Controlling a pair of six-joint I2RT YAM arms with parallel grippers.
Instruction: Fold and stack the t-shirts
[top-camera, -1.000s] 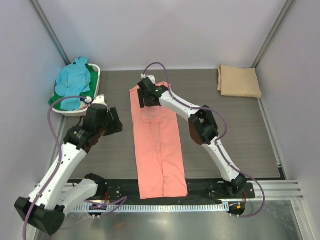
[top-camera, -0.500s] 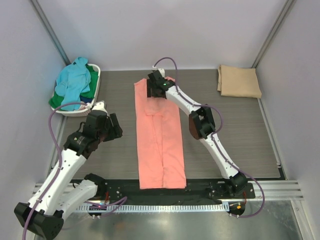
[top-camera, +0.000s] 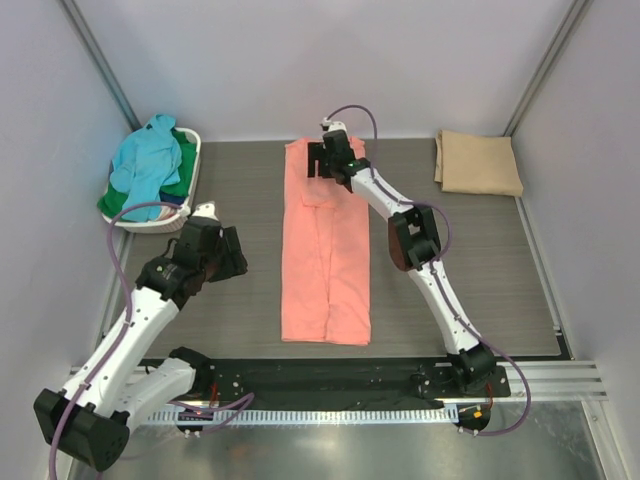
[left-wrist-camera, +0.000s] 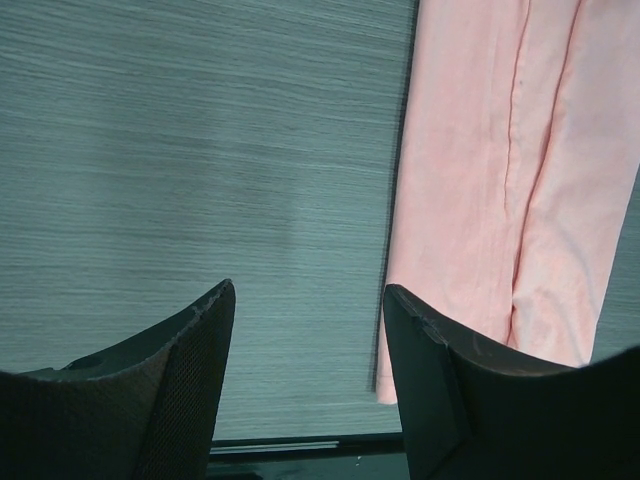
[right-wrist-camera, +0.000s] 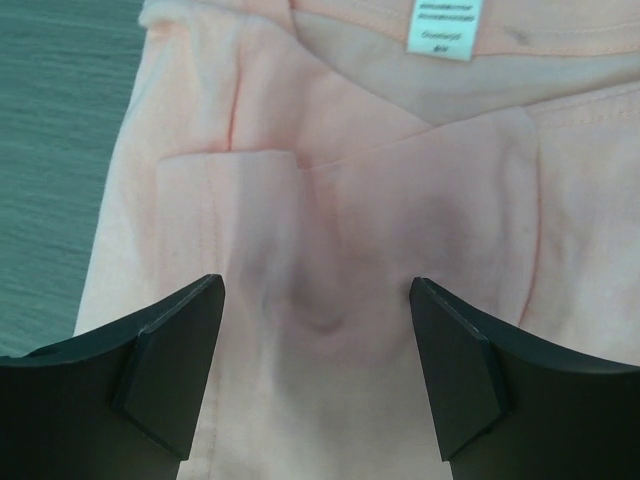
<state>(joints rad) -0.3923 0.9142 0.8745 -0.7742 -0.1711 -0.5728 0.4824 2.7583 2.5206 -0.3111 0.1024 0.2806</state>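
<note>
The salmon-pink t-shirt (top-camera: 325, 270) lies flat in the middle of the table as a long narrow strip, sides folded in, collar at the far end. My right gripper (top-camera: 330, 160) is open just above the collar end; its wrist view shows the shirt (right-wrist-camera: 380, 200), the white neck label (right-wrist-camera: 440, 25) and the spread jaws of the gripper (right-wrist-camera: 315, 285) holding nothing. My left gripper (top-camera: 225, 255) is open and empty over bare table, left of the shirt. Its wrist view shows the gripper (left-wrist-camera: 305, 290) and the shirt's near left corner (left-wrist-camera: 480, 200).
A folded tan t-shirt (top-camera: 480, 163) lies at the far right corner. A white slotted basket (top-camera: 192, 180) at the far left holds a light blue shirt (top-camera: 148, 165) over a green one (top-camera: 188, 160). Grey walls enclose the table; a black strip runs along the front edge.
The right gripper moved farther away and to the right. The pink shirt slid with it, and its near end no longer hangs over the front edge. The left arm shifted only slightly.
</note>
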